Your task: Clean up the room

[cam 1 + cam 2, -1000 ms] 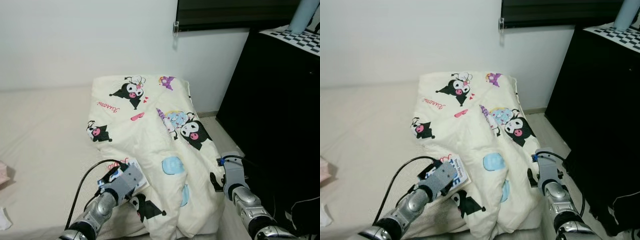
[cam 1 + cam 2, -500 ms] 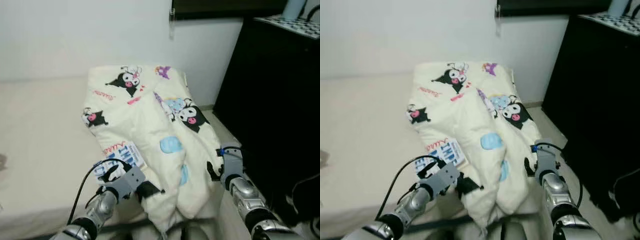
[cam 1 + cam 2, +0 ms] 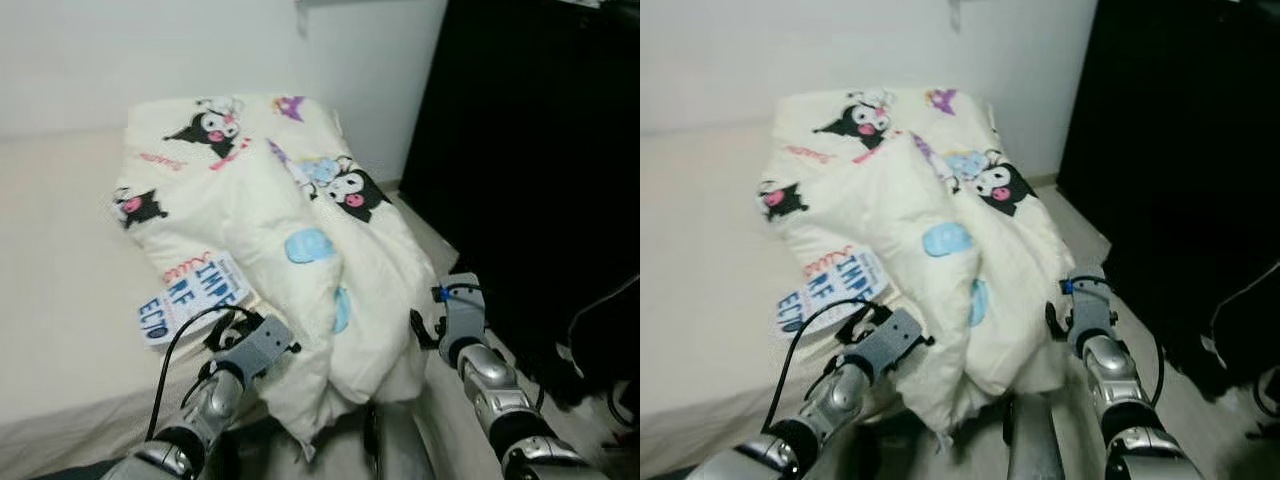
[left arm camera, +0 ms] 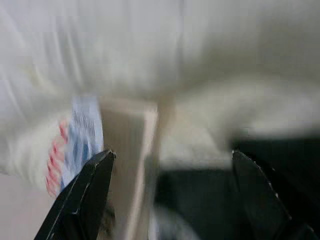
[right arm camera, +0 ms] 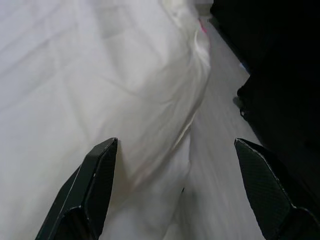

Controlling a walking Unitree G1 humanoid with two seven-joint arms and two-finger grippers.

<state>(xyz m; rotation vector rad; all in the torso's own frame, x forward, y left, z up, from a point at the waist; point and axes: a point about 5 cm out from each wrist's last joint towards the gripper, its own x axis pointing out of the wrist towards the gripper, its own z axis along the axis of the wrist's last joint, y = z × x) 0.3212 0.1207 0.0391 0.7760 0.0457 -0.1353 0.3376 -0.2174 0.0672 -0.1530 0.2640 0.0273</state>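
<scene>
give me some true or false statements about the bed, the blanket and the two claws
1. The cream cartoon-print blanket hangs over the bed's edge toward the floor. True.
2. The left claw is shut on a red cup. False: its fingers stand wide apart with nothing between them, facing the blanket.
3. A white book with blue block letters lies on the bed beside the blanket. True.
4. The right claw has its fingers spread apart. True.
5. The tall black cabinet stands on the robot's left. False: it stands on the right, past the blanket.
</scene>
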